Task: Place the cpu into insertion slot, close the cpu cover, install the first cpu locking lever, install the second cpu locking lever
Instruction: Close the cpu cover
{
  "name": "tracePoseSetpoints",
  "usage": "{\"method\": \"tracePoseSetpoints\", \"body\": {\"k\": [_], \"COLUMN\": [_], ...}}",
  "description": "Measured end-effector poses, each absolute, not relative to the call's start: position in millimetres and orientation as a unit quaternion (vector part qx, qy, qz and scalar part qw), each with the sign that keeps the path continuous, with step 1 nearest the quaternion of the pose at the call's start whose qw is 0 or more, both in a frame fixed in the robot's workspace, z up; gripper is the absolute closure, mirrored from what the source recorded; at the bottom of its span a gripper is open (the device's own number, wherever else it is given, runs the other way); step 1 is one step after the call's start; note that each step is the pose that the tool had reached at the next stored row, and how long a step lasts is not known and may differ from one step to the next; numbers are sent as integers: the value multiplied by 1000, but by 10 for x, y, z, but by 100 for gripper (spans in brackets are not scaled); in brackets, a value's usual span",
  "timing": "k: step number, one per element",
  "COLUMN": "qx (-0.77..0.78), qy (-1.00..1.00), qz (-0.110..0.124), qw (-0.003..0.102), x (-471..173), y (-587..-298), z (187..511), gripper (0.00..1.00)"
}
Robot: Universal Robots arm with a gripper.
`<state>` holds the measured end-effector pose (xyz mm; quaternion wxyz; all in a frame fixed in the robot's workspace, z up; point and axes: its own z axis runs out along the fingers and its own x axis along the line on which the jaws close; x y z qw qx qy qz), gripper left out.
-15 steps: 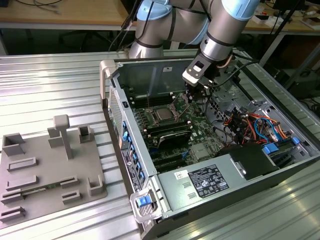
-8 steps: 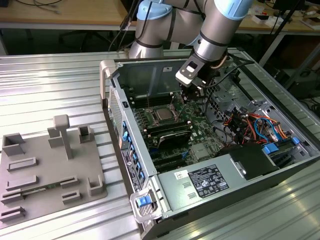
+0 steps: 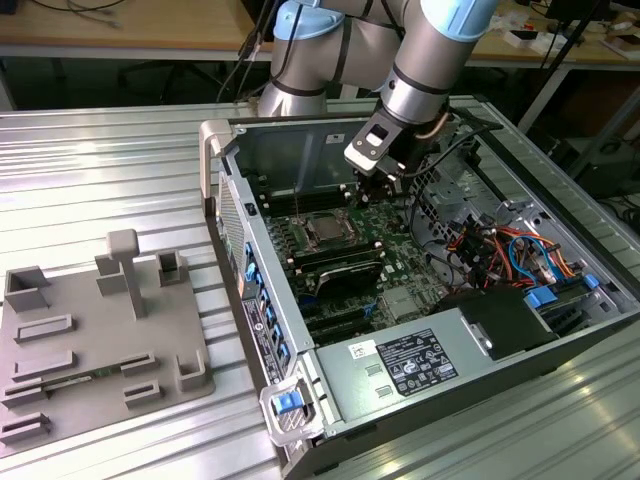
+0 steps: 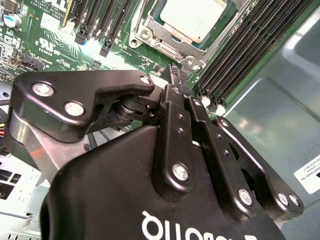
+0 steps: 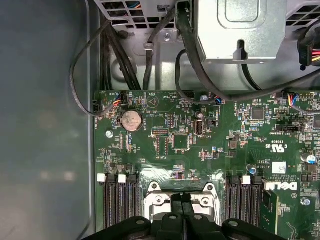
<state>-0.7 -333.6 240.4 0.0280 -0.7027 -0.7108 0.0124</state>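
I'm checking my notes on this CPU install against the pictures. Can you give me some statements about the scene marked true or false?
1. The cpu sits in the insertion slot. True.
2. The end effector is carrying the cpu. False: the cpu lies in the slot, apart from the end effector, whose fingers are shut together.
3. The computer case lies open on its side. True.
4. The grey fixture tray lies on the exterior view's right of the case. False: it lies on the exterior view's left.

Printed labels mark the power supply (image 3: 400,375) and motherboard (image 5: 225,150).
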Motion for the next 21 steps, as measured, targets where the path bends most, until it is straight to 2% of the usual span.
{"method": "tracePoseSetpoints", "body": {"k": [21], "qx": [-702], "qy": [-712], "qz": [18], "qw": [34], "x": [-569], "y": [-3336], "z": [2309], "gripper": [89]}}
